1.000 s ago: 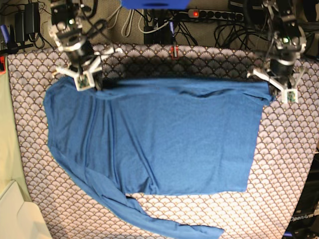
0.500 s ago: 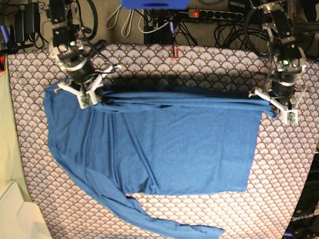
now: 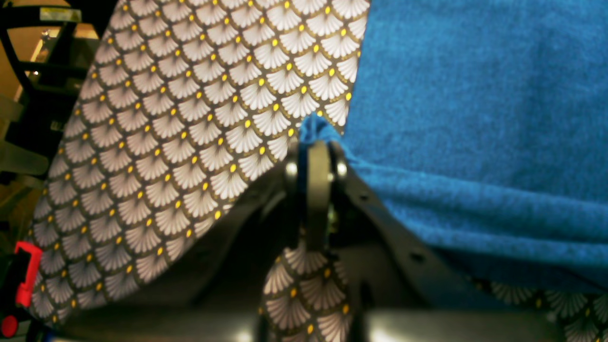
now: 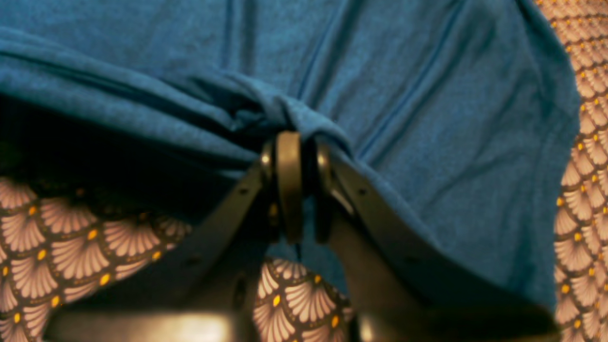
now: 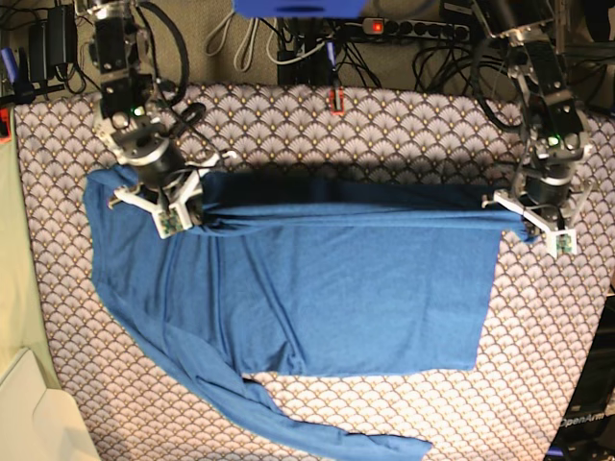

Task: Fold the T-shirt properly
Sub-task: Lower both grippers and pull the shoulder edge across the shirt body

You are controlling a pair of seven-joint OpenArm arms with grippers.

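Scallop-patterned cloth (image 5: 404, 125) covers the counter, with cables and a power strip (image 5: 413, 29) beyond its far edge. On it lies the T-shirt (image 5: 327, 288), spread across the middle, its body flat and one long sleeve (image 5: 288, 423) trailing toward the near edge. Its far edge is lifted off the cloth in a taut, rolled band between the two arms. Left claw (image 3: 314, 142) is clenched on a small tuft of blue fabric at the shirt's corner near one side edge of the counter. Right claw (image 4: 289, 142) is clenched on a bunched fold of the shirt near the opposite side edge, creases fanning out from the grip.
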